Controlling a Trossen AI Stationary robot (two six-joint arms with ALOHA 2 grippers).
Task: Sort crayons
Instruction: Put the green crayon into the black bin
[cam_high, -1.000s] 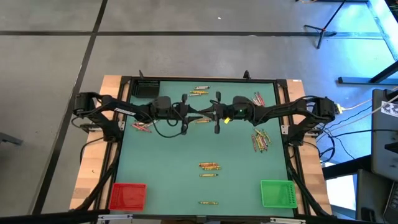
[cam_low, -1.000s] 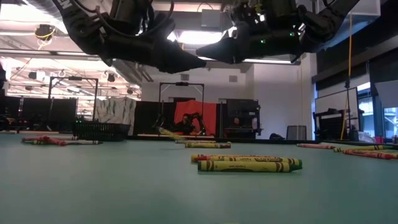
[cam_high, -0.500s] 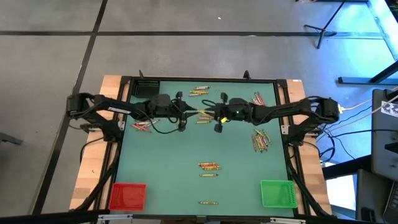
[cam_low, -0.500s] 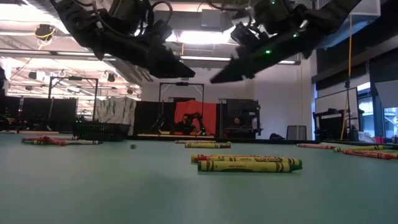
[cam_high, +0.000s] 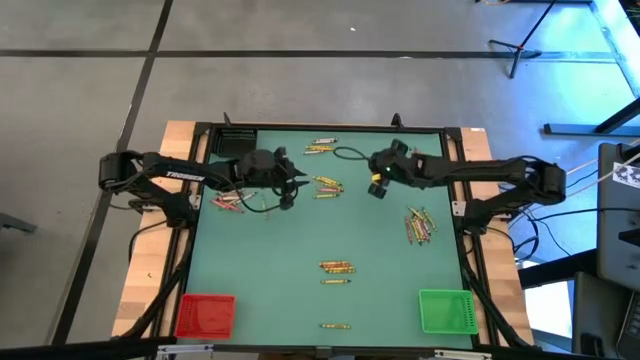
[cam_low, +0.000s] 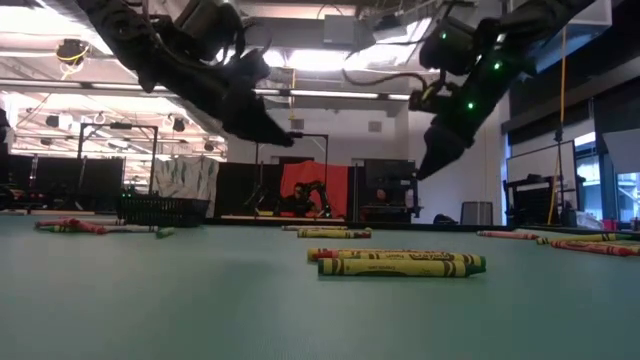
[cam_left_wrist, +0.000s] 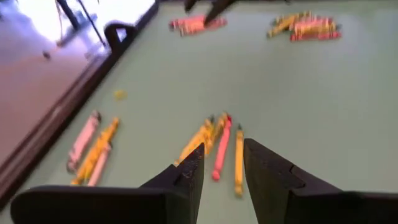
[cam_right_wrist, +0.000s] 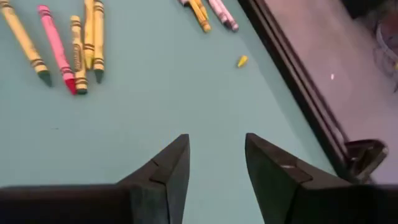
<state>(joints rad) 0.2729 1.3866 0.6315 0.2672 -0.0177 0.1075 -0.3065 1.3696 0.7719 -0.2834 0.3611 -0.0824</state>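
Thin wax crayons (cam_high: 327, 185) in seven loose clusters on green tabletop (cam_high: 270, 260), left gripper (cam_high: 287, 190) released beside central cluster (five crayons), right gripper (cam_high: 377, 184) released, empty, opposite side.

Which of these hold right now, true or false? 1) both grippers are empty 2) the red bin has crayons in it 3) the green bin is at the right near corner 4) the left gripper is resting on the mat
1) True: the left gripper and the right gripper are open with nothing between the fingers.
2) False: the red bin looks empty; the crayons lie on the mat.
3) True: the green bin sits at the right near corner.
4) False: in the low view it hangs above the mat.
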